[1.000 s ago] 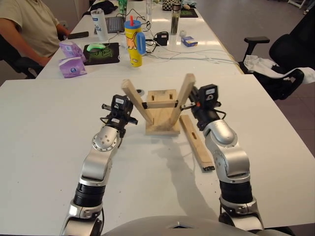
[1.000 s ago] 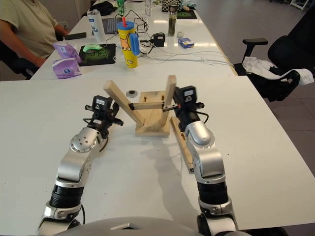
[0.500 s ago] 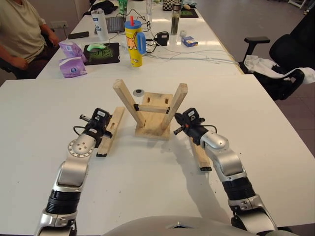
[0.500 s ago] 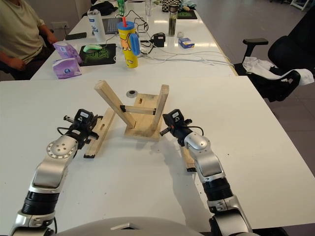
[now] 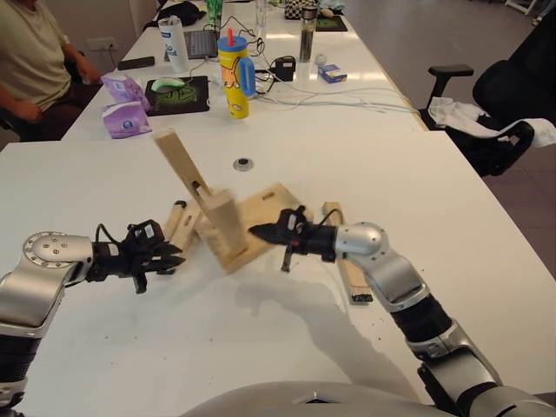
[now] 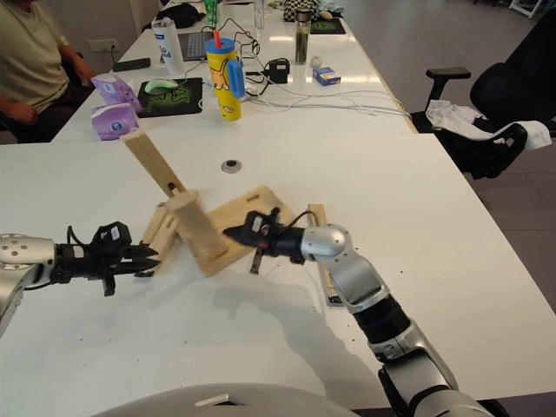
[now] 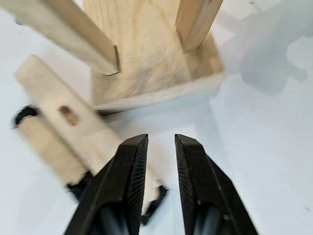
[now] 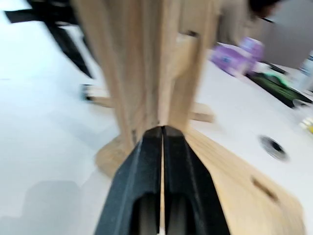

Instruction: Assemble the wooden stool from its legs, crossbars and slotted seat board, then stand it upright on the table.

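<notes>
The part-built stool lies skewed on the table: its slotted seat board [image 5: 265,208] is flat, with one long leg [image 5: 178,161] slanting up to the left and a second leg [image 5: 224,228] in front of it. My right gripper [image 5: 258,232] is shut, its tips against the base of the legs [image 8: 142,63] where they meet the board [image 8: 234,196]. My left gripper [image 5: 171,258] hovers low, open and holding nothing, its fingertips [image 7: 139,147] just short of a loose slotted leg [image 7: 63,122] lying beside the board. Another loose leg [image 5: 356,285] lies under my right forearm.
A yellow cup [image 5: 234,74], purple tissue packs [image 5: 122,117] and a dark mat [image 5: 178,94] stand on the table behind. A round grommet [image 5: 243,163] sits just beyond the stool. An office chair [image 5: 504,95] is off to the right. A person sits at the far left.
The stool assembly has swung and slid left, its legs now lined up one behind the other. My right gripper followed against it; my left arm dropped low and drew back left.
</notes>
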